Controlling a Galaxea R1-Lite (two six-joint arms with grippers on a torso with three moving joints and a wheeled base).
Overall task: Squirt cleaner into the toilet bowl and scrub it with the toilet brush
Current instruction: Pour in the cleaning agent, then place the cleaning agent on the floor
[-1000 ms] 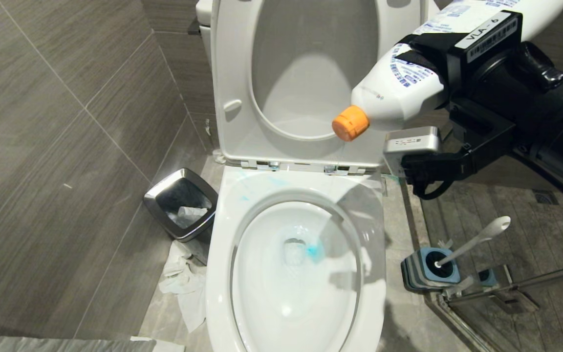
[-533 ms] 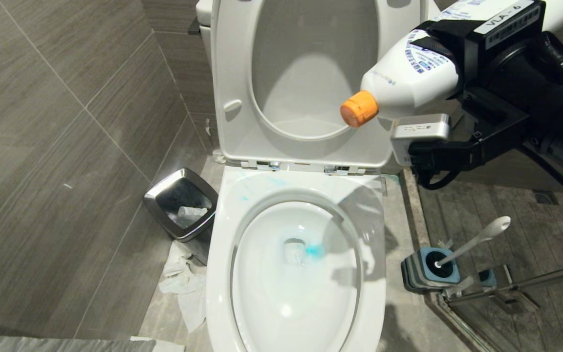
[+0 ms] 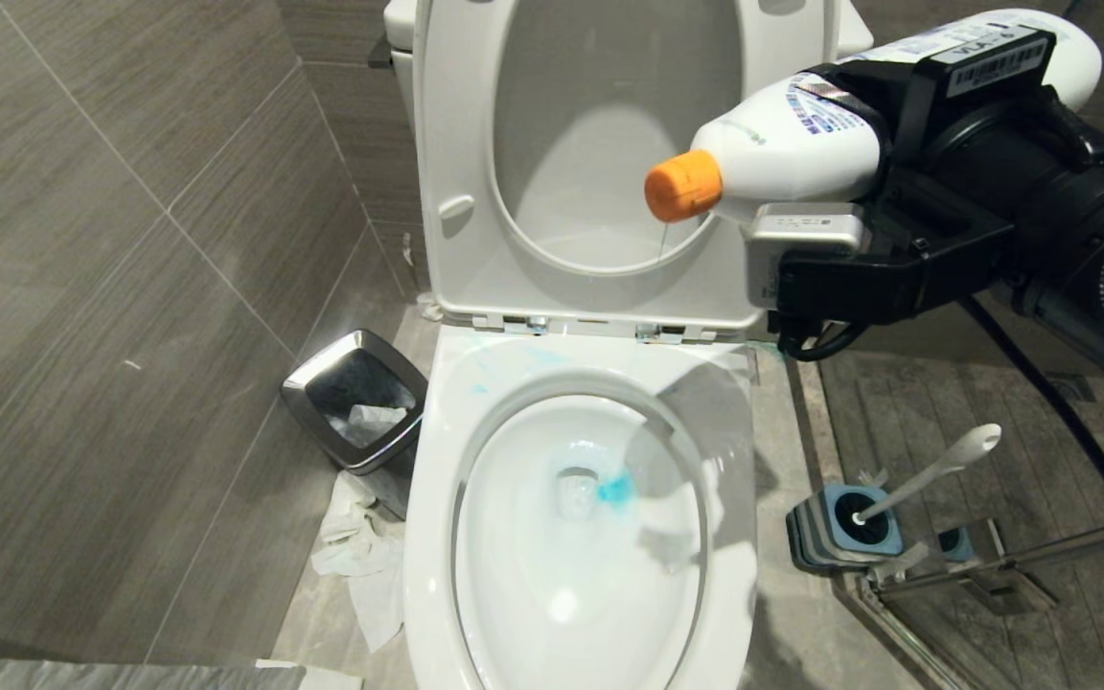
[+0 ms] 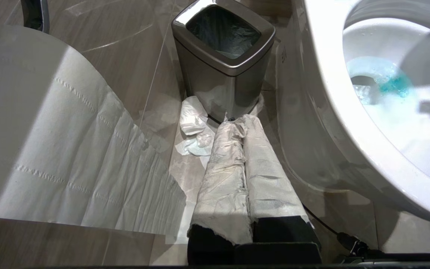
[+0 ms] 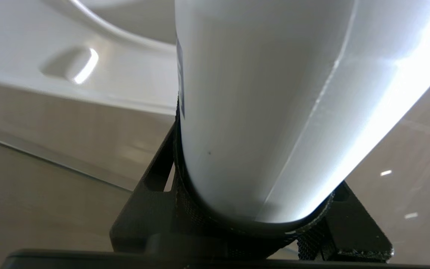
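Observation:
The white toilet bowl (image 3: 437, 479) stands open below me, with a patch of blue cleaner (image 3: 615, 490) beside the drain. My right gripper (image 3: 897, 105) is shut on the white cleaner bottle (image 3: 782, 149), held nearly level above the bowl's back rim. Its orange cap (image 3: 681, 186) points left, and a thin thread of liquid hangs from it. The bottle (image 5: 267, 112) fills the right wrist view. The toilet brush (image 3: 935, 470) leans in its blue-and-grey holder (image 3: 844, 527) on the floor to the right. My left gripper (image 4: 243, 123), shut and paper-wrapped, hangs low beside the bowl (image 4: 330, 93).
A steel-rimmed bin (image 3: 356, 398) stands left of the toilet, with crumpled paper (image 3: 360, 556) on the floor before it. The seat and lid (image 3: 456, 144) are raised. Toilet paper (image 4: 62, 149) hangs close to the left wrist. A glass door rail (image 3: 993, 565) runs beside the brush holder.
The right gripper has rolled the bottle, so it lies flatter and its cap sits higher. The blue patch in the bowl and the left arm have not changed.

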